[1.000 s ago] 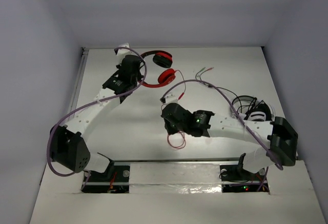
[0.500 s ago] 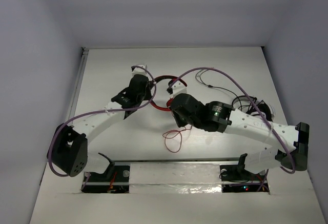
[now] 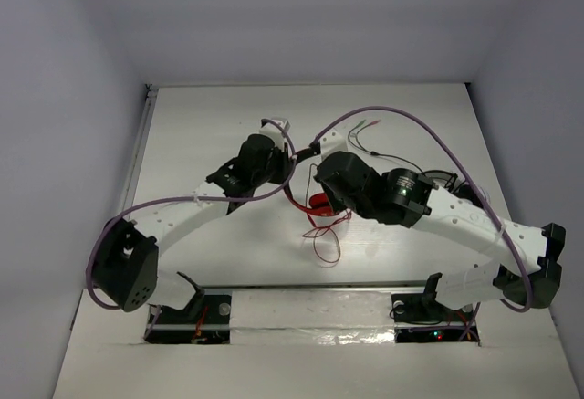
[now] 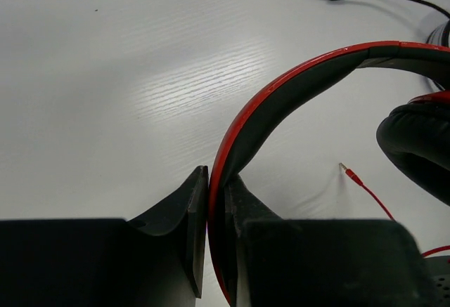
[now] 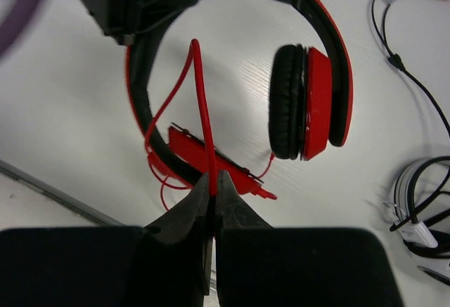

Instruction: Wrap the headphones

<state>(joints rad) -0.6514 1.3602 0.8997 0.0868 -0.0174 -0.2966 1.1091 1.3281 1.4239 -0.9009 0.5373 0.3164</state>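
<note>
Top view: the left arm has swung inward since a second ago. The left gripper [image 3: 276,134] and right gripper [image 3: 319,146] now meet over the middle of the table [image 3: 182,143]. The red headphones [image 3: 317,203], earlier farther back, sit between them, with the red cable [image 3: 325,239] looped toward the near edge.

Left wrist: the fingers [image 4: 197,216] are pressed together on the headband, pinching it edge-on. One black ear pad [image 4: 415,145] shows at the right.

Right wrist: the jaws pinch the red cable, which arches up slack and bends back down to the headphones. A black-and-white headset [image 5: 422,208] and a thin dark cable [image 5: 415,82] lie at the right.
</note>
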